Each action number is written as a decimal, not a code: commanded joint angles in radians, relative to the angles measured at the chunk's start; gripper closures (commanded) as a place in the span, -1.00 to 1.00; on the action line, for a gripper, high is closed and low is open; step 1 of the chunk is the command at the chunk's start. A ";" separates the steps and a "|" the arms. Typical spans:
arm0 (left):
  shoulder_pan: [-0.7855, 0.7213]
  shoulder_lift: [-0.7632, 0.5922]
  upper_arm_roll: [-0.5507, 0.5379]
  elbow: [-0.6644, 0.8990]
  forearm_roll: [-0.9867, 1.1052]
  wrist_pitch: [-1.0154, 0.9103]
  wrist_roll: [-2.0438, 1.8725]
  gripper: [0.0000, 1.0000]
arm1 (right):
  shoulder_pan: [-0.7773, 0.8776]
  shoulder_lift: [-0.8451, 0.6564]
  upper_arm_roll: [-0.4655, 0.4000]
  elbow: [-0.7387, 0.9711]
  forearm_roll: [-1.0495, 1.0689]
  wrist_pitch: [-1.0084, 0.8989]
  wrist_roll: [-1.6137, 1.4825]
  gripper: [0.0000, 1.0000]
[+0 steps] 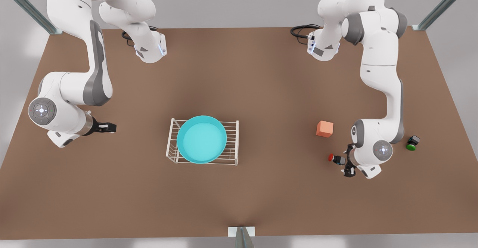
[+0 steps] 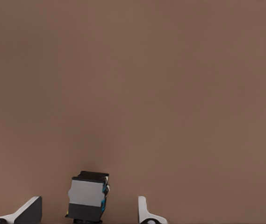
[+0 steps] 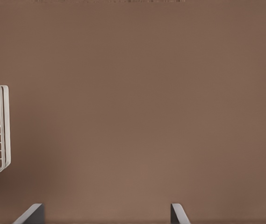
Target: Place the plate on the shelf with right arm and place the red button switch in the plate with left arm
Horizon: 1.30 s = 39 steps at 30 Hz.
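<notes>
Already settled: plate (image 1: 201,139) on the shelf (image 1: 232,154), centre frame. Lower right, left gripper (image 1: 346,161) spread apart, straddling the red button switch (image 1: 336,159) on the tabletop (image 1: 261,83). Centre on the body, descend, then squeeze. Left edge, right gripper (image 1: 108,127) open, waiting.

Turquoise plate (image 1: 201,139) atop white shelf (image 1: 171,141)

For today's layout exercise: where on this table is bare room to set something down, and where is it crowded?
Bare: the table behind the shelf, and the front strip. Crowded: the front view's right, where the open left claw brackets the red button switch near the orange cube and green switch.
</notes>
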 commanded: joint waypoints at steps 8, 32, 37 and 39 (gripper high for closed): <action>-0.005 0.018 -0.001 -0.022 0.005 0.062 -0.204 -1.00 | 0.000 0.004 0.000 0.001 0.001 -0.002 0.021 -1.00; 0.004 0.027 0.000 -0.028 0.005 0.093 -0.141 0.15 | 0.000 0.007 0.000 0.001 -0.004 -0.002 0.021 -1.00; -0.005 -0.059 -0.003 -0.005 0.006 -0.028 -0.062 0.15 | 0.000 0.007 0.000 0.001 -0.004 -0.002 0.021 -1.00; -0.032 -0.117 -0.012 -0.001 0.002 -0.094 -0.071 0.15 | 0.000 0.007 0.000 0.001 -0.004 -0.002 0.020 -1.00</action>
